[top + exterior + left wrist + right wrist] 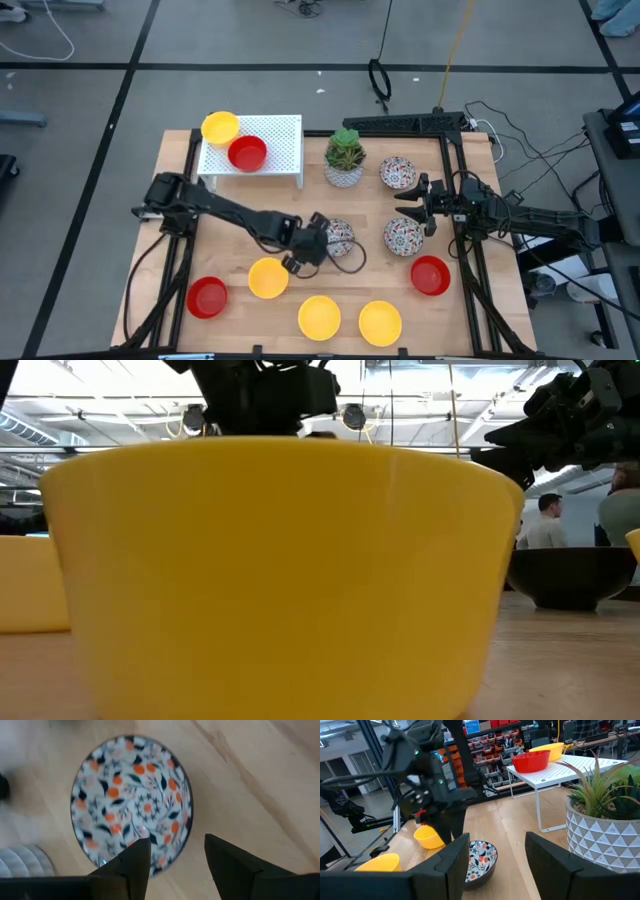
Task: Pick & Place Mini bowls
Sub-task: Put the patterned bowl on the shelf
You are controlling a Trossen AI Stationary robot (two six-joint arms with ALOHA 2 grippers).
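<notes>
High view first: left gripper [318, 243] sits mid-table right over a floral bowl [339, 238], fingers apart, nothing clamped; right gripper [415, 207] hangs between 2 more floral bowls [398, 173] on the right, jaws wide, holding nothing; white rack [272, 146] at the far left carries 1 yellow and 1 red bowl [247, 153]; potted plant [344, 160] beside it; 3 yellow bowls and 2 red ones sit along the near side. Low view is mostly 1 big yellow bowl [280, 575] up close. Left wrist view: one fingertip [137, 852] overlaps the floral bowl's rim. Right wrist view: open fingers [552, 855], plant pot just right.
</notes>
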